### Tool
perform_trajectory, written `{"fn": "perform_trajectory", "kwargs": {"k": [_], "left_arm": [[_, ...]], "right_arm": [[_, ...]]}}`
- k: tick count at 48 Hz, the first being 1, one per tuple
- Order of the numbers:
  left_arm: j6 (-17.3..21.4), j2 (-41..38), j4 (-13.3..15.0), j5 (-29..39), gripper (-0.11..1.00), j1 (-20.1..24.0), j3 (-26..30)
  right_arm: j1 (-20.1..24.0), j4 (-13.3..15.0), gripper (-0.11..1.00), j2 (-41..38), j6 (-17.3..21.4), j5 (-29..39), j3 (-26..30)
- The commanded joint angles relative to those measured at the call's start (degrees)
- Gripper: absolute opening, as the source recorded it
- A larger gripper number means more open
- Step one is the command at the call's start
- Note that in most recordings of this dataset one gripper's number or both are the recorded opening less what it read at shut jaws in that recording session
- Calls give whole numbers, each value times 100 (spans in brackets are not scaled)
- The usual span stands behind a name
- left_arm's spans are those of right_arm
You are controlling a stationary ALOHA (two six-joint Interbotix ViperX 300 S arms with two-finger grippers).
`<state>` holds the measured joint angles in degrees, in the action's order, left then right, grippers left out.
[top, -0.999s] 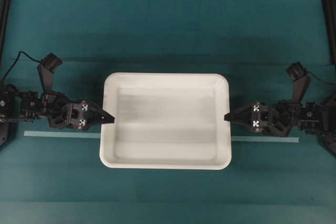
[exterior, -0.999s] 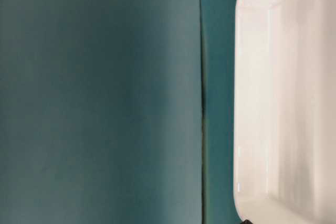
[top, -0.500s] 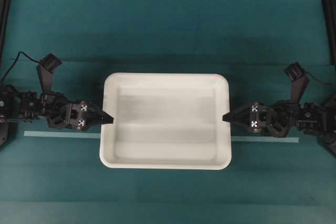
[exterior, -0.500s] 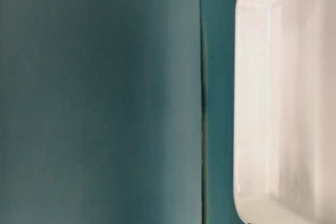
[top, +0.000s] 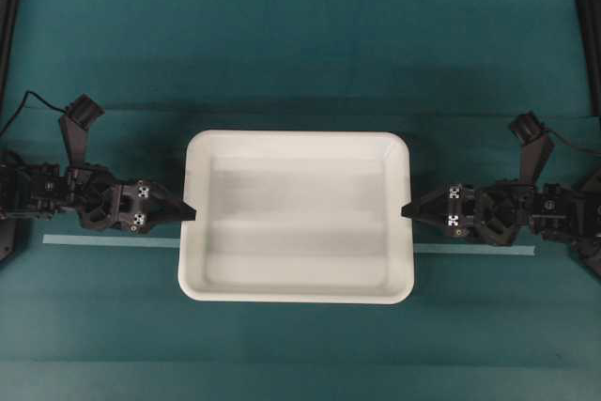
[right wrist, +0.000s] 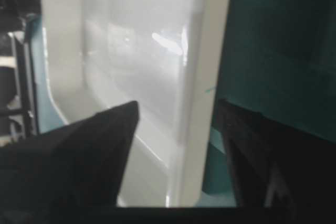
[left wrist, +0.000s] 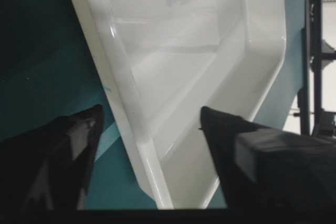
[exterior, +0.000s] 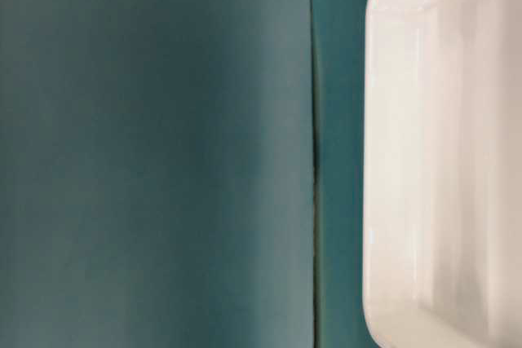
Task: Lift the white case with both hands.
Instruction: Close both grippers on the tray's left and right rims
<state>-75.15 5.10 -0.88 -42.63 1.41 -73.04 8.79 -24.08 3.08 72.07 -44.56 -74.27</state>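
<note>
Left gripper (left wrist: 149, 124) straddles the case's (top: 297, 216) left rim, jaws apart, one finger outside and one inside the wall; contact not discernible. Right gripper (right wrist: 176, 116) likewise straddles the right rim, jaws apart with gaps visible. Case lies flat on the teal table (top: 300, 53) between both grippers. The table-level view shows only two case corners.

Even, moderate light overhead; the white case (top: 297, 217) throws only a thin shadow toward 6 o'clock. The table-level view is soft and unfocused. In the right wrist view glare streaks the case wall (right wrist: 168, 43); the dark fingers (right wrist: 89, 156) blur.
</note>
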Motion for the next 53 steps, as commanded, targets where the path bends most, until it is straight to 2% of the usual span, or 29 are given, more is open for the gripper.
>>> {"fn": "perform_trajectory", "kwargs": {"k": [1, 7, 10, 23, 29, 34, 39, 46, 53], "left_arm": [[26, -35, -9, -18, 76, 9, 26], [26, -35, 0, 70, 55, 18, 26], [35, -35, -9, 141, 49, 9, 26], [62, -26, 0, 176, 50, 9, 35], [88, -26, 0, 176, 48, 9, 44], [132, -18, 0, 167, 42, 26, 70], [141, -26, 0, 193, 31, 35, 70], [141, 9, 0, 431, 11, 70, 79], [141, 105, 0, 703, 9, 79, 97]], "right_arm": [[-18, -18, 65, -158, -18, 18, 79], [-26, -18, 63, -185, -26, 35, 141], [-26, -18, 63, -193, -44, 79, 176], [-149, -18, 59, -220, -53, 237, 220], [-272, -26, 48, -220, -9, 343, 229], [-316, -26, 28, -211, -9, 554, 281], [-316, -26, 12, -220, 0, 686, 316], [-316, -26, 12, -211, 9, 870, 387], [-316, -26, 12, -211, 9, 914, 431]]}}
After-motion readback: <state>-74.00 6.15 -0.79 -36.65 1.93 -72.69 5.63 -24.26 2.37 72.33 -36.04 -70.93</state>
